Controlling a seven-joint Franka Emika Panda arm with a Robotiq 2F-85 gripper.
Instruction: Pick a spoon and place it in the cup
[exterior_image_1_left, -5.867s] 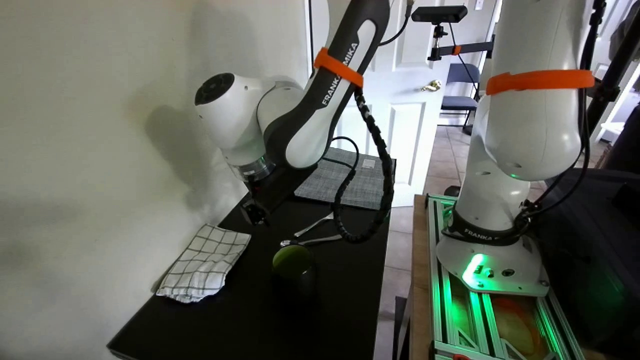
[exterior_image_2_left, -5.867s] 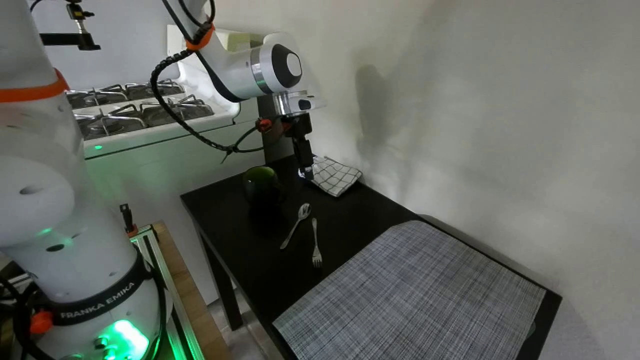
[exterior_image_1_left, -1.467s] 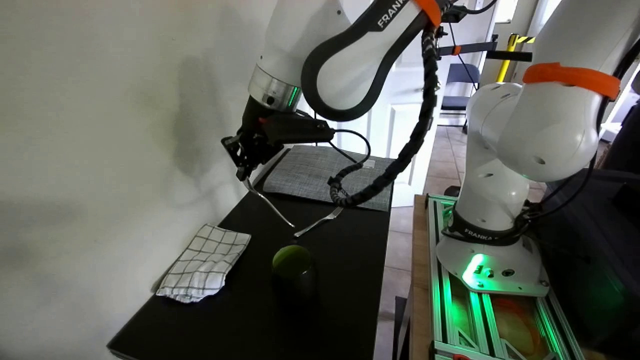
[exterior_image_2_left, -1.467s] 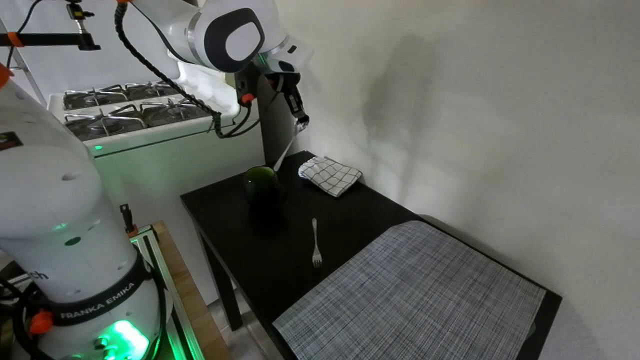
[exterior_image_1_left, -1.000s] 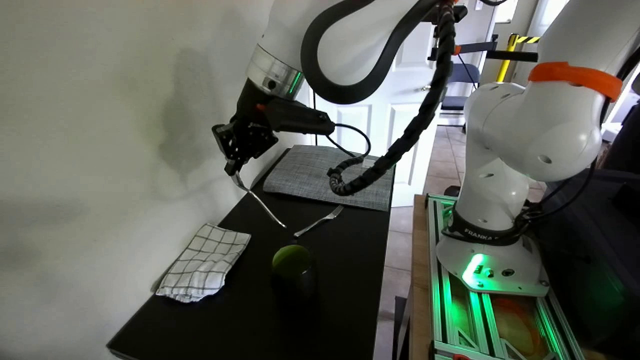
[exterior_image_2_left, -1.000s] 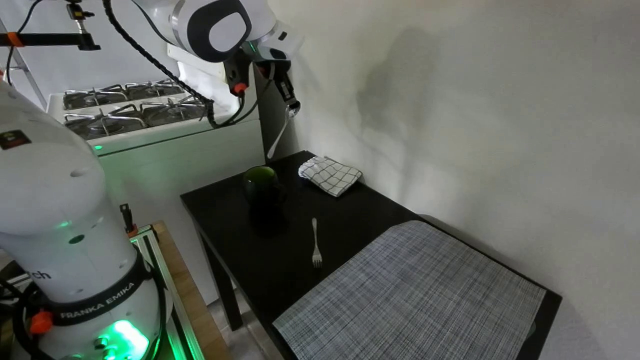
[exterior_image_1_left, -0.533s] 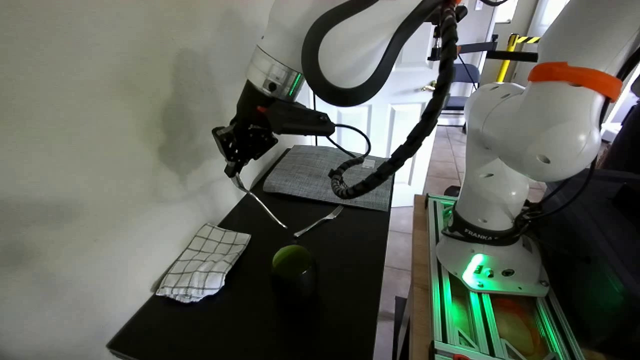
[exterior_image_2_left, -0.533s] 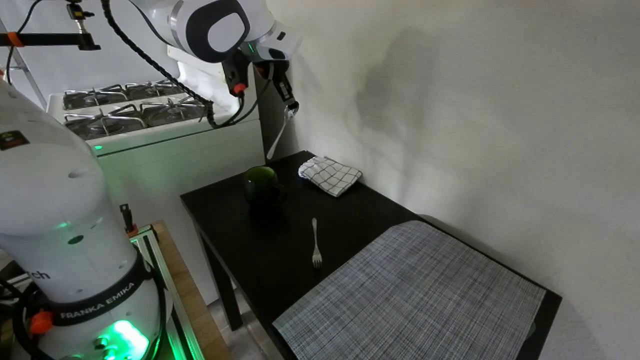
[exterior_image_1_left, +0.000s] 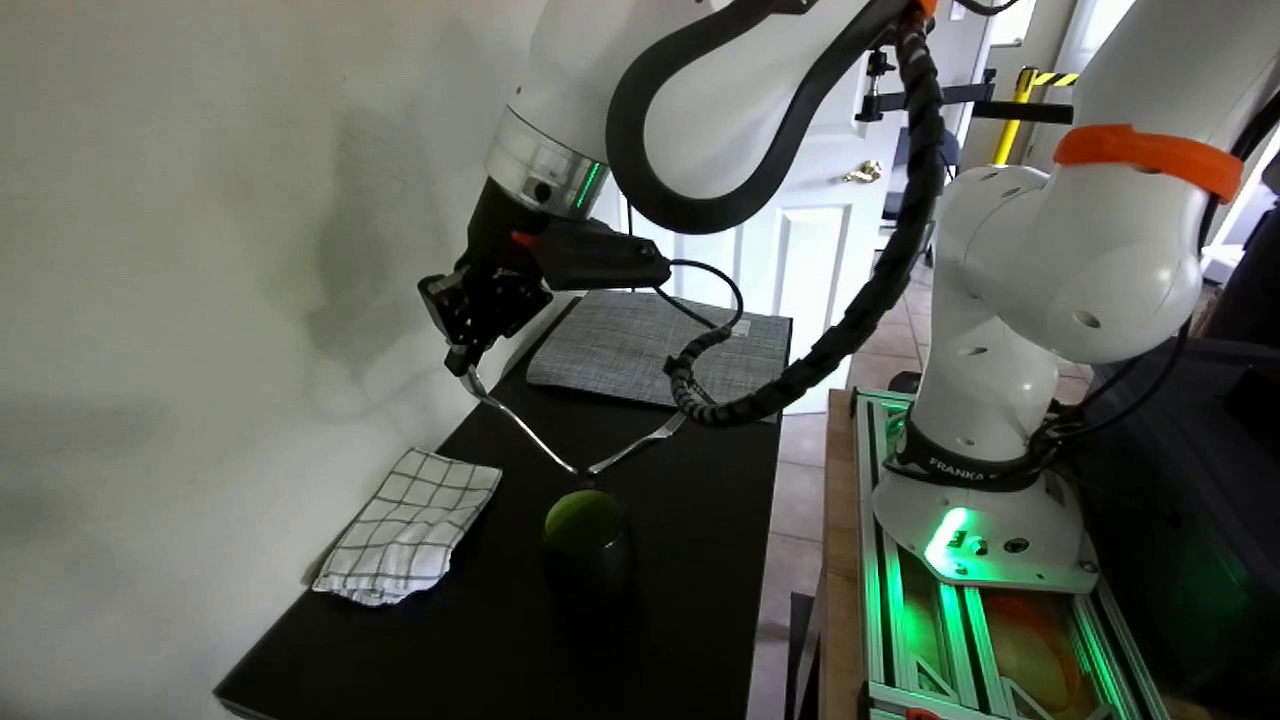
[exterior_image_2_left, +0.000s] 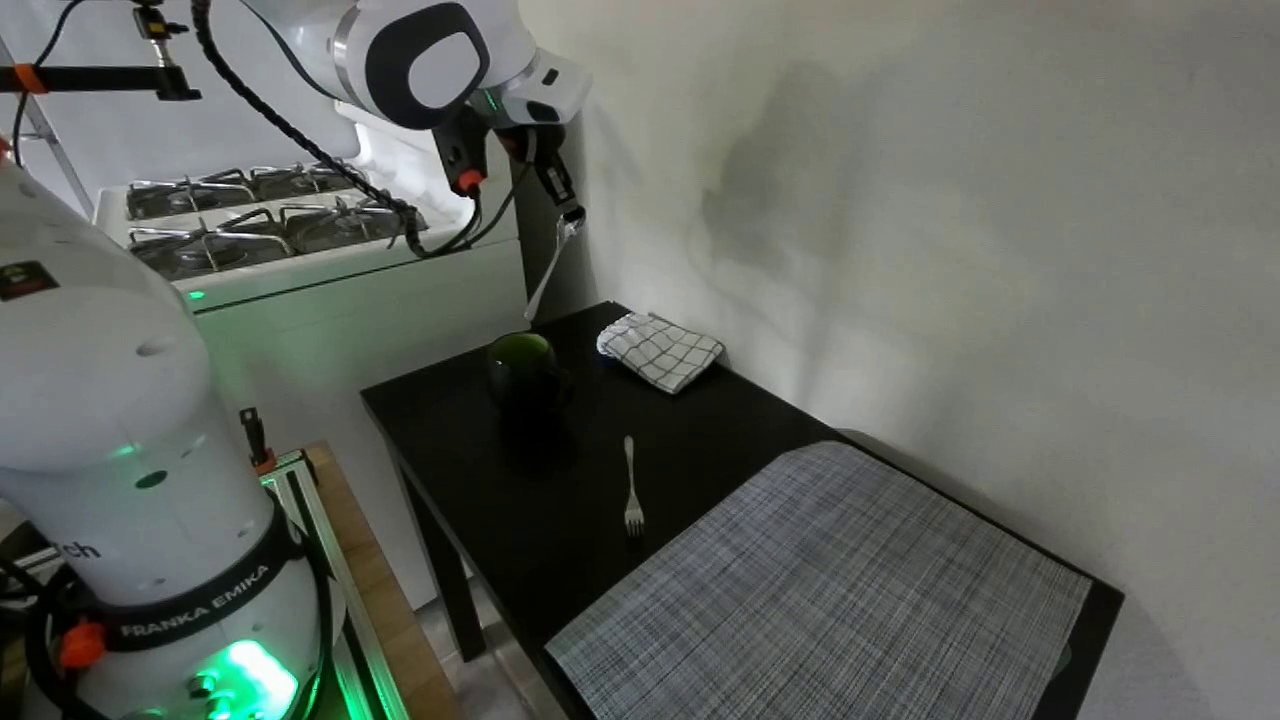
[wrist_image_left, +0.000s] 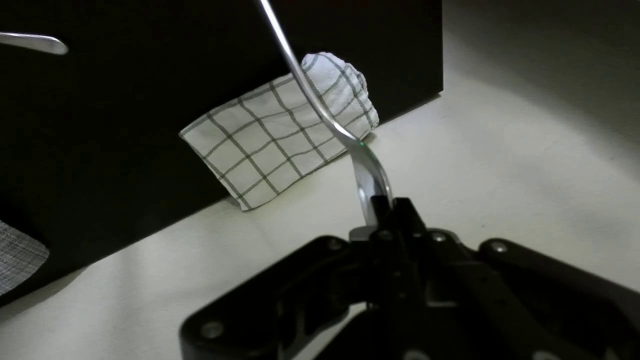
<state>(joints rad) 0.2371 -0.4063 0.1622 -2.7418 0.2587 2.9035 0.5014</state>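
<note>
The silvery spoon (exterior_image_1_left: 520, 424) hangs tilted in the air, gripped by its bowl end. My gripper (wrist_image_left: 391, 202) is shut on that bowl, as the wrist view shows; the slim handle slants away and leaves the picture at the top. On the black table stands the dark green cup (exterior_image_1_left: 585, 525), upright, its lighter green inside showing. In an exterior view the handle's free end appears just above and behind the rim of the cup (exterior_image_2_left: 522, 352); how far apart they are I cannot tell. The wrist view does not show the cup.
A fork (exterior_image_2_left: 632, 490) lies on the black table. The checkered cloth (exterior_image_1_left: 410, 525) rests by the wall, below the gripper in the wrist view. A grey placemat (exterior_image_2_left: 840, 590) covers one end of the table. The wall (wrist_image_left: 500, 165) runs close beside the gripper.
Several seconds ago the spoon lay beside the fork; now it is lifted in the gripper. Over the last half second the gripper has sunk slightly, bringing the handle's end lower, closer to the cup's rim.
</note>
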